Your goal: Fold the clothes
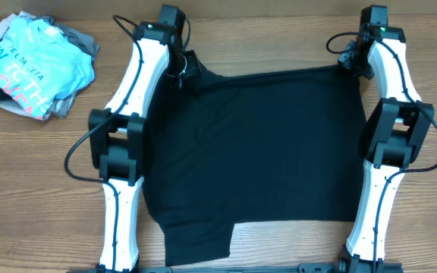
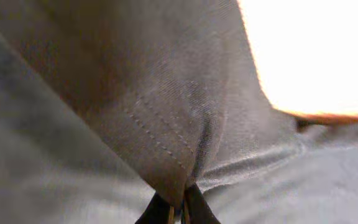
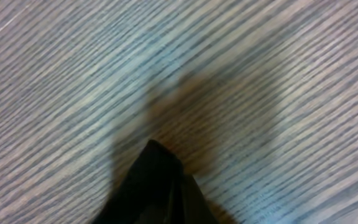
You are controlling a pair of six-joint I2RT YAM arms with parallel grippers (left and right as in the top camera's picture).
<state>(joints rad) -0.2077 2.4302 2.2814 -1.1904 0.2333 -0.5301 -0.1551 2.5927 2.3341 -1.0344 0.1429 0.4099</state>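
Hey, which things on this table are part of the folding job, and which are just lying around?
In the job: black T-shirt, left gripper, right gripper.
Lying about: light blue T-shirt, grey garments beneath it.

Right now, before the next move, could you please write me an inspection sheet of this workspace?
Surface: wooden table, bare wood showing around the clothes.
Job's things: black T-shirt, spread mostly flat between the two arms.
Clutter: light blue T-shirt lying on grey garments, in a pile at the far left, apart from the black one.
Grippers: left gripper shut on the far left corner of the black T-shirt, its stitched hem pinched; right gripper shut at the far right corner, hold not clear.
Cables: black cables loop out beside both arms.
Surroundings: nothing seen.
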